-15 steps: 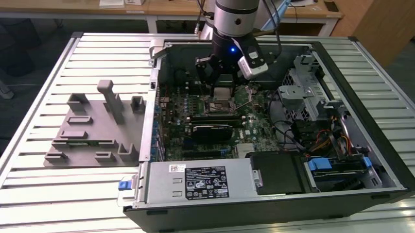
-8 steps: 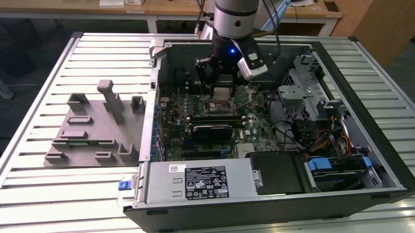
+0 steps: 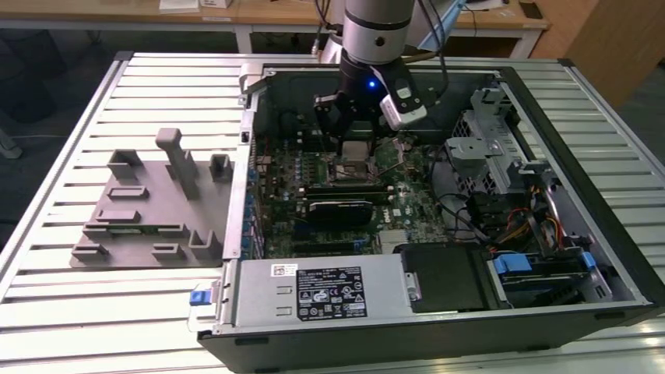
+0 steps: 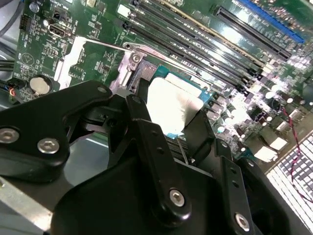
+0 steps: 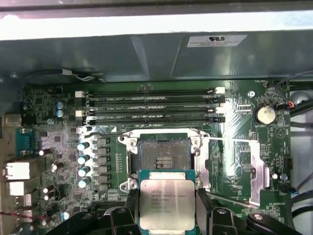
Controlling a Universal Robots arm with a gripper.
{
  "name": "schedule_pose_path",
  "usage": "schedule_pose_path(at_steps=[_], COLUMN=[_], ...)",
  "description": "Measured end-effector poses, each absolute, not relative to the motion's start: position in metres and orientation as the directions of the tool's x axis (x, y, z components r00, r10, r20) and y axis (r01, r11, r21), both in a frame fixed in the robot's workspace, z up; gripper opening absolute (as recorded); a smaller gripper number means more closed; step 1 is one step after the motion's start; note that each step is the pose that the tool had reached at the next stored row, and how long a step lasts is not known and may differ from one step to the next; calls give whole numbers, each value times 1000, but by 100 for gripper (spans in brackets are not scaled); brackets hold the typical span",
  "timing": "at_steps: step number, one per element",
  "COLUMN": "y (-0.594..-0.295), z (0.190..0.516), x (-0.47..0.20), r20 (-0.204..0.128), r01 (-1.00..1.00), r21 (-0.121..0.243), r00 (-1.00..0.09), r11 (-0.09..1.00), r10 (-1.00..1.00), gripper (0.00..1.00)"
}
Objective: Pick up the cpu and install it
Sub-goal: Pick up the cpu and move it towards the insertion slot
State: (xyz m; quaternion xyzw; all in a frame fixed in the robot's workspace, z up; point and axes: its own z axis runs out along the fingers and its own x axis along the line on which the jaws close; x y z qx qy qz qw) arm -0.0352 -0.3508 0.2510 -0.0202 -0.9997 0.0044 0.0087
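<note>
Gripper (image 5: 167, 204) clamps the cpu (image 5: 167, 196) by two opposite edges, flat above the board (image 5: 58, 142); the open socket (image 5: 164, 156) lies just beyond it, toward the memory slots (image 5: 151, 105).

I log a silver slatted table (image 3: 62, 312) in the foreground, pale wooden desks (image 3: 280, 9) along the far side, dark floor (image 3: 21, 179) at the exterior view's left.

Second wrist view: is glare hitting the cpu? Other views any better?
Second wrist view: cpu lid glares near white, motherboard has hot spots too. First wrist view: cpu evenly lit, bright band along the case edge. Exterior view: case interior dim below the arm.
</note>
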Motion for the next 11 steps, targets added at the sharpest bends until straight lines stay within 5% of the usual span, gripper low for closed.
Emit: schedule_pose_path(at_steps=[11], y=[-350], z=[244], x=[-34], r20=[17], r01=[26], r21=[0], r00=[-1000], r11=[1000], r10=[26], gripper=[54])
